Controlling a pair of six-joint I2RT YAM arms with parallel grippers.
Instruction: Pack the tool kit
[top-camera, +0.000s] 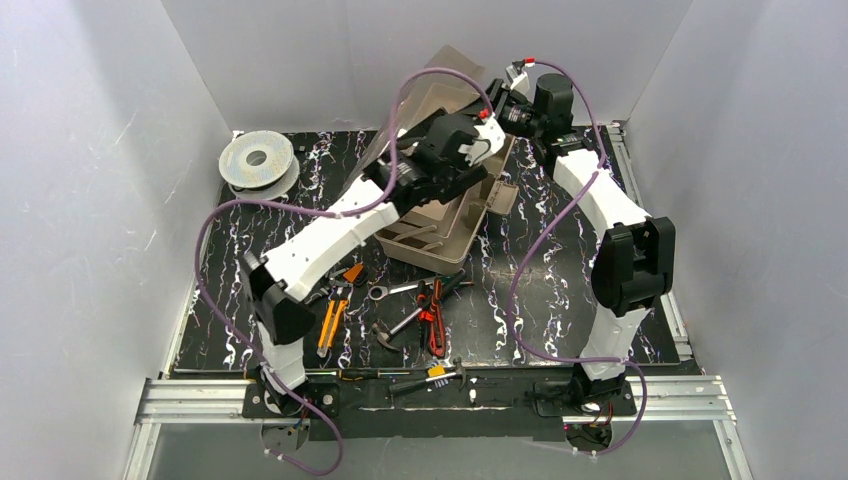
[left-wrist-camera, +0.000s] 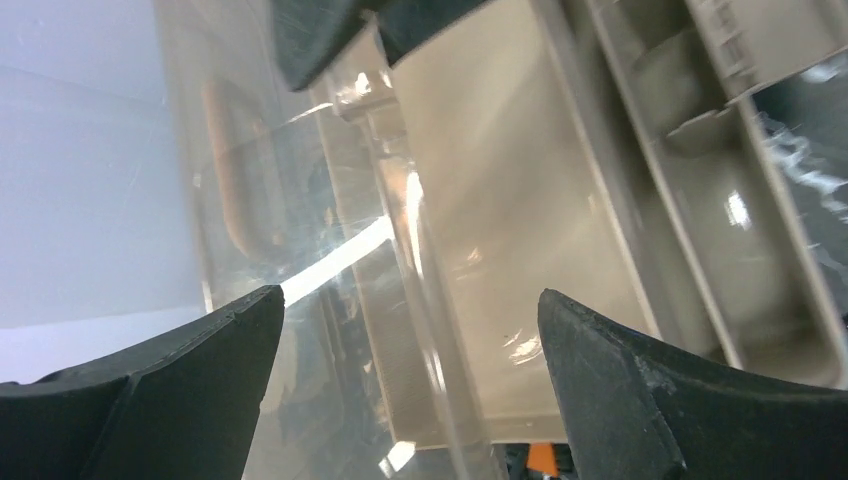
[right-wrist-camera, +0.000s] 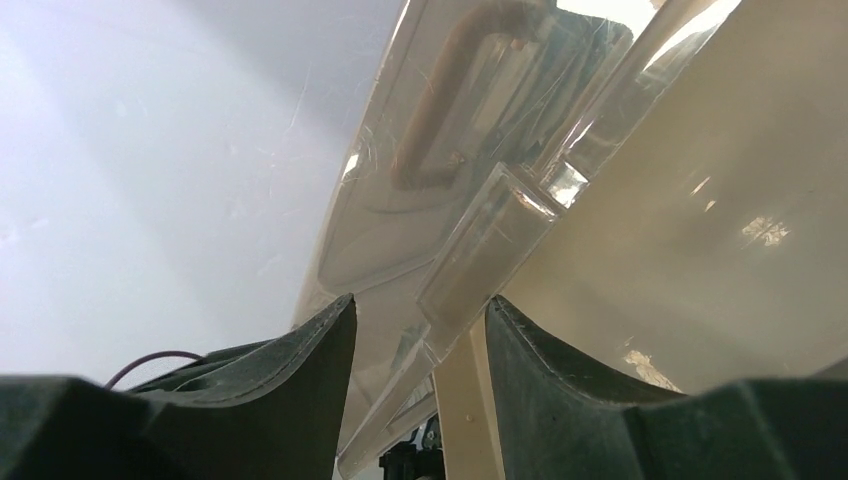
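Observation:
The tan toolbox stands at the back middle, its smoky translucent lid raised and leaning back. My left gripper hangs over the box's far side; in the left wrist view it is wide open with the lid's edge between the fingers, touching neither. My right gripper is at the lid's right rim; in the right wrist view it is half open with the lid's rim tab between the fingers. The beige handle shows through the lid. Orange pliers, a wrench, a hammer and red pliers lie in front.
A round grey spool sits at the back left of the black marbled mat. A fold-out tray sticks out on the box's right. A screwdriver lies at the near edge. White walls enclose three sides.

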